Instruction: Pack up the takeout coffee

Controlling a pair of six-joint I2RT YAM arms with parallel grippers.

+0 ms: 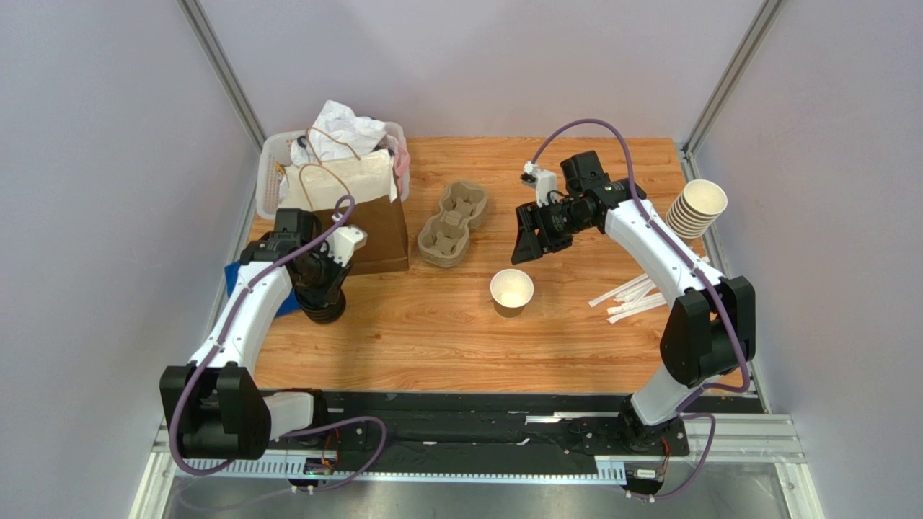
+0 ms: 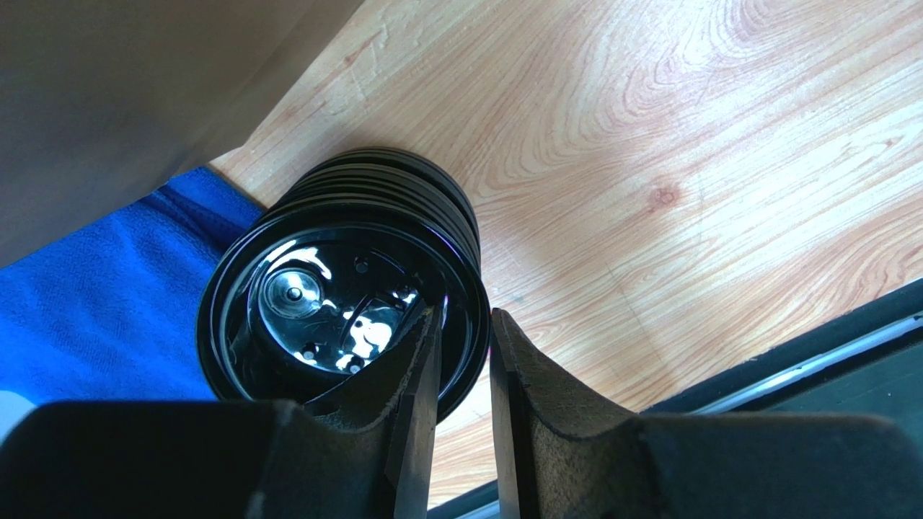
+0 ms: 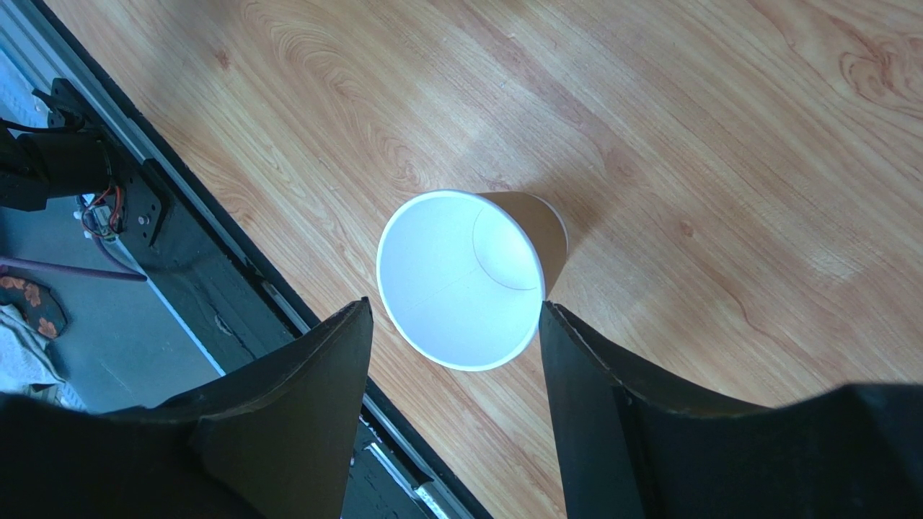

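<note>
No cup with a lid shows. A lidless pale paper cup [image 1: 511, 290] stands upright on the wooden table; the right wrist view looks into its white inside [image 3: 450, 270]. My right gripper [image 1: 528, 247] hangs open above and just behind it, its jaws apart and clear of the cup's rim [image 3: 455, 311]. A stack of black lids [image 1: 323, 314] stands at the left by the brown paper bag [image 1: 374, 222]. My left gripper [image 2: 466, 316] is part open at the rim of the top lid [image 2: 325, 303], one finger inside it and one outside.
A pulp cup carrier [image 1: 453, 224] lies behind the cup. A stack of lidless cups [image 1: 693, 208] lies at the right edge, with white stir sticks [image 1: 631, 297] in front of it. A bin with crumpled paper [image 1: 338, 135] stands behind the bag. A blue cloth [image 2: 98, 303] lies beside the lids.
</note>
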